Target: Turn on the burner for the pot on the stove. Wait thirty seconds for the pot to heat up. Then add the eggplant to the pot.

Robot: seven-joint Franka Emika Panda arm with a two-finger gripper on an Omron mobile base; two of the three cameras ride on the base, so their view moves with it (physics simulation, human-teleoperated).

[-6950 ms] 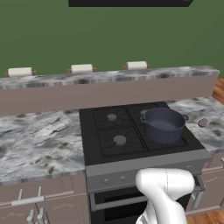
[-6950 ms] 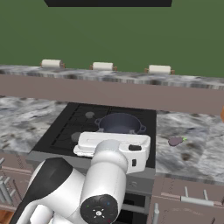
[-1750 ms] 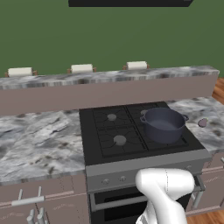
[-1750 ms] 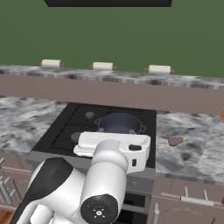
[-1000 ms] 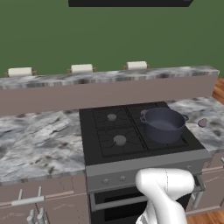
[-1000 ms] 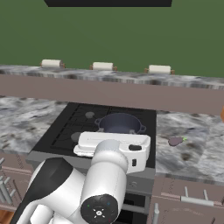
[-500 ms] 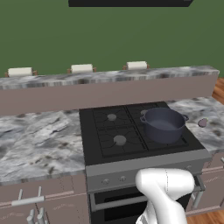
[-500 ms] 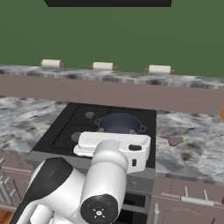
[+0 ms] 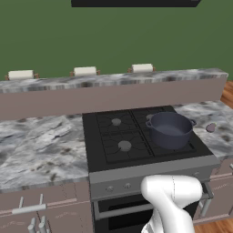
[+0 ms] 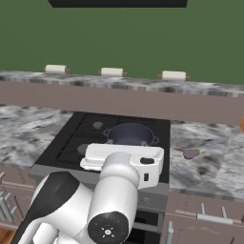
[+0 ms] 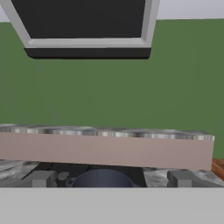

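Left base view: pot (image 9: 169, 129) sits on the stove's (image 9: 113, 159) right burners; eggplant (image 9: 210, 128) on the counter (image 9: 41, 145) just right of the stove. My judgement: first job is a knob on the front panel, so I must drop low and approach level.

Right base view: eggplant (image 10: 191, 153) lies apart from the pot (image 10: 131, 135).

Hand view: my fingers (image 11: 42, 178) are spread wide, holding nothing; pot (image 11: 101, 179) lies ahead between them, well beyond.
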